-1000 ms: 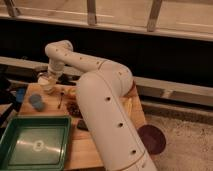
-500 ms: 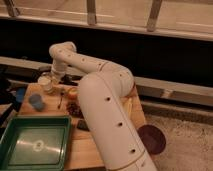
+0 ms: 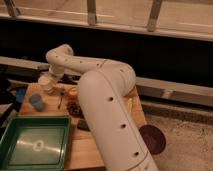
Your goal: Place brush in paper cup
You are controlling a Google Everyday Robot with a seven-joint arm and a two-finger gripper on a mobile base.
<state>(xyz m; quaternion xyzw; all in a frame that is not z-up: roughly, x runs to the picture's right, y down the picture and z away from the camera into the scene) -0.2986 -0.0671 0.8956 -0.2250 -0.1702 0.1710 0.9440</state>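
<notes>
White arm reaches far-left; gripper (image 3: 50,80) sits right over the cup (image 3: 47,84), its grasp hidden. Brush (image 3: 61,98) lies on table (image 3: 95,145) just right. We judge placement pending; next: open gripper.

My feed is dim and warm-toned, with soft blur all over. Light falls from above onto the arm (image 3: 107,100), which glows pale cream with mild glare along its upper curve. The desk (image 3: 95,147) reads orange-brown, the wall band behind nearly black. The tool (image 3: 48,80) sits at the far left end, smeared.
</notes>
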